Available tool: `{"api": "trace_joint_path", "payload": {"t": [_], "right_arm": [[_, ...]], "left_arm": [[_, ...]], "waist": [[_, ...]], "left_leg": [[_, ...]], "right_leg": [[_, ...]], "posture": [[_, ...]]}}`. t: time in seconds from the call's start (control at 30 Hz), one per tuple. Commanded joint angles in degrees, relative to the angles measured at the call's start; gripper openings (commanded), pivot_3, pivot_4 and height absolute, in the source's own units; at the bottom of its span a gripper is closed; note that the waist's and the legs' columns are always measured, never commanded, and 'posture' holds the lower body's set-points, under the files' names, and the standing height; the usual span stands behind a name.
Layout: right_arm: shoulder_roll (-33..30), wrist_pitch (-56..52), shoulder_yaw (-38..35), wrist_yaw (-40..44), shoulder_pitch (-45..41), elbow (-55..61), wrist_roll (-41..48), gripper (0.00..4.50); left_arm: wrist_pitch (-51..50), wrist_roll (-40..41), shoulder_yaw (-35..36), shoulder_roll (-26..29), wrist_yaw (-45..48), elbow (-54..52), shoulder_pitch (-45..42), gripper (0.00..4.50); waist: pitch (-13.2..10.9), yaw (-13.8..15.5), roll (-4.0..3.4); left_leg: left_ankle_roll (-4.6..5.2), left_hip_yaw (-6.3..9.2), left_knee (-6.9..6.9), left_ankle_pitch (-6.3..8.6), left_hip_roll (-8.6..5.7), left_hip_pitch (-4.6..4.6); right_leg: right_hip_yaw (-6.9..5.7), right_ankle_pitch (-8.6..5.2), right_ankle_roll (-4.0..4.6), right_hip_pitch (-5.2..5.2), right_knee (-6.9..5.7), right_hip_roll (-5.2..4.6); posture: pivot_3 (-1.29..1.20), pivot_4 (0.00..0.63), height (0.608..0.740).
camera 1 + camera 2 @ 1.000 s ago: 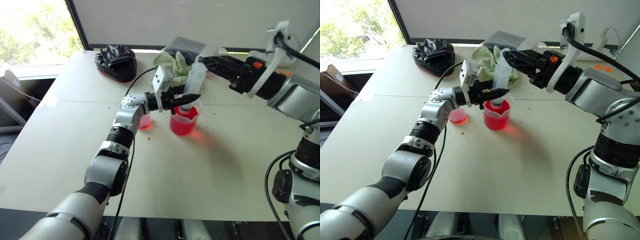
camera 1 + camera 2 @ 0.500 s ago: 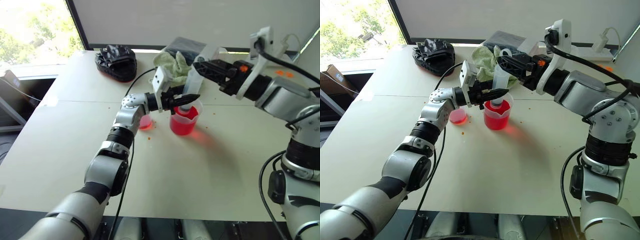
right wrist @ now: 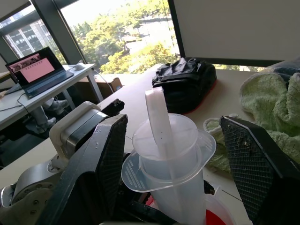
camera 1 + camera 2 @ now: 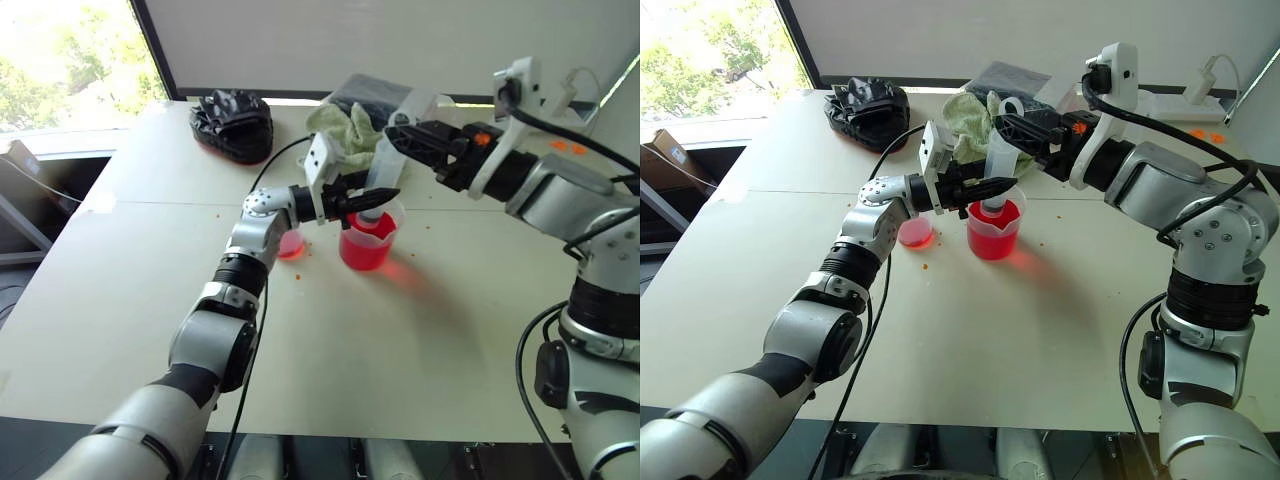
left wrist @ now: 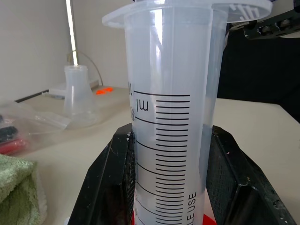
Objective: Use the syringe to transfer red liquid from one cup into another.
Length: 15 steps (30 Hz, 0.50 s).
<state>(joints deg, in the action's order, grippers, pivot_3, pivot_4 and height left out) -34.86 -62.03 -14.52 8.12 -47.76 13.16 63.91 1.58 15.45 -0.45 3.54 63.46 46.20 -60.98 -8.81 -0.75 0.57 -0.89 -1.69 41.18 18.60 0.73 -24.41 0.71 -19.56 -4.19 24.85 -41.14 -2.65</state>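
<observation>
The syringe (image 4: 388,160) stands upright with its tip down in the larger cup, a spouted beaker (image 4: 368,245) half full of red liquid (image 4: 992,240). My left gripper (image 4: 376,197) is shut on the syringe barrel (image 5: 171,117) from the left. At the syringe's top, my right gripper (image 3: 180,140) is open, with its fingers (image 3: 108,159) standing wide on either side of the flange and the white plunger ring (image 3: 157,117) without touching them. The small narrow cup (image 4: 291,243) sits just left of the beaker behind my left wrist, with a little red liquid in it.
A black bag (image 4: 232,122), a green towel (image 4: 345,130) and a dark pouch (image 4: 375,92) lie at the back of the table. A small clear flask (image 5: 77,93) stands further back right. Red drips spot the table around the cups.
My right forearm has swung in toward the left, with its fingers staying at the syringe's top. The left gripper, syringe and cups have not moved.
</observation>
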Motion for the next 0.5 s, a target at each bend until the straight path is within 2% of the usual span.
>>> {"api": "trace_joint_path", "payload": {"t": [0.03, 0.37, 0.5], "right_arm": [[-0.7, 1.6, -1.8, -0.6, -2.0, 0.9, -1.4, 3.25], [-2.2, 2.1, -0.5, -2.8, -1.9, 2.6, -8.8, 3.25], [-2.3, 1.3, 3.2, -7.5, -3.5, 4.2, -15.6, 3.25]], "left_arm": [[0.8, 0.3, 0.3, 0.1, -0.3, -1.8, -1.1, 1.42], [1.1, 0.1, 0.3, 0.3, -0.9, -2.3, -0.8, 1.42], [2.0, -0.5, 0.1, 0.4, -1.4, -2.5, -0.6, 1.42]], "waist": [[0.0, 0.0, 0.0], [0.0, 0.0, 0.0], [0.0, 0.0, 0.0]], "left_leg": [[0.0, 0.0, 0.0, 0.0, 0.0, 0.0], [0.0, 0.0, 0.0, 0.0, 0.0, 0.0], [0.0, 0.0, 0.0, 0.0, 0.0, 0.0]], "right_leg": [[0.0, 0.0, 0.0, 0.0, 0.0, 0.0], [0.0, 0.0, 0.0, 0.0, 0.0, 0.0], [0.0, 0.0, 0.0, 0.0, 0.01, 0.0]], "posture": [[0.0, 0.15, 0.711], [0.0, 0.15, 0.711], [0.0, 0.15, 0.711]]}}
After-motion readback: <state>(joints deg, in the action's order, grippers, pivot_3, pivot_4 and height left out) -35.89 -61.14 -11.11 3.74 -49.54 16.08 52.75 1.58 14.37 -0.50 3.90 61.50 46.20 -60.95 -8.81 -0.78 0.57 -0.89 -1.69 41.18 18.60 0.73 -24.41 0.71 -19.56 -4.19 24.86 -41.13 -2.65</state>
